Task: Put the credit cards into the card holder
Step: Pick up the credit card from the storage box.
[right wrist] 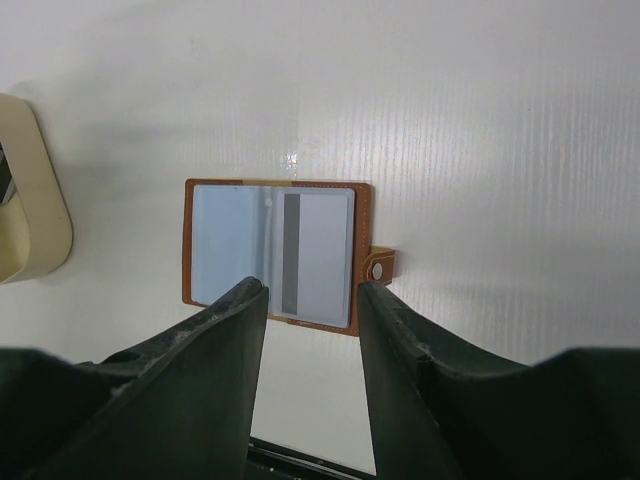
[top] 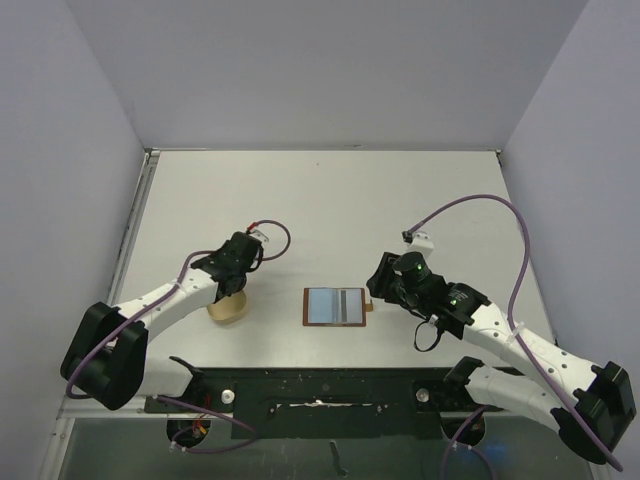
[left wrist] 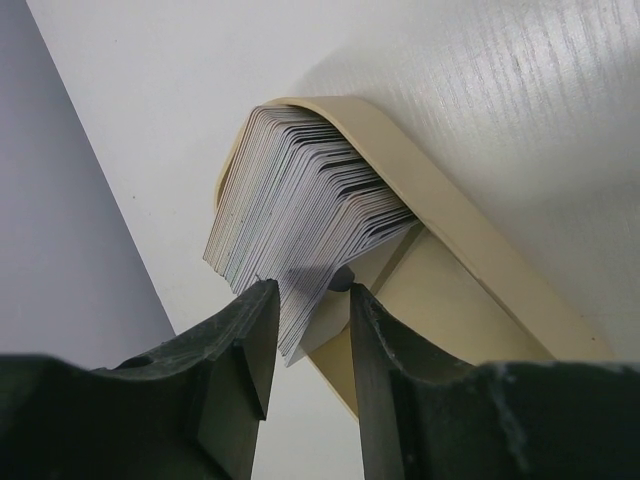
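Note:
The credit cards (left wrist: pixel 300 190) stand as a fanned stack of several pale cards in a tan rounded dish (left wrist: pixel 450 210). My left gripper (left wrist: pixel 308 292) is open and straddles the lower corner of that stack, with cards between its fingers. In the top view the left gripper (top: pixel 233 290) points down into the dish (top: pixel 228 311). The card holder (top: pixel 335 306) lies unfolded on the table, brown-edged, pale blue inside with a dark stripe. My right gripper (right wrist: pixel 312 287) is open well above the table, off the right side of the card holder (right wrist: pixel 240 240), holding nothing.
The card holder's snap tab (right wrist: pixel 378 270) sticks out on its right side. White walls close in the table on the left, back and right. A black mounting rail (top: pixel 320 395) runs along the near edge between the arm bases.

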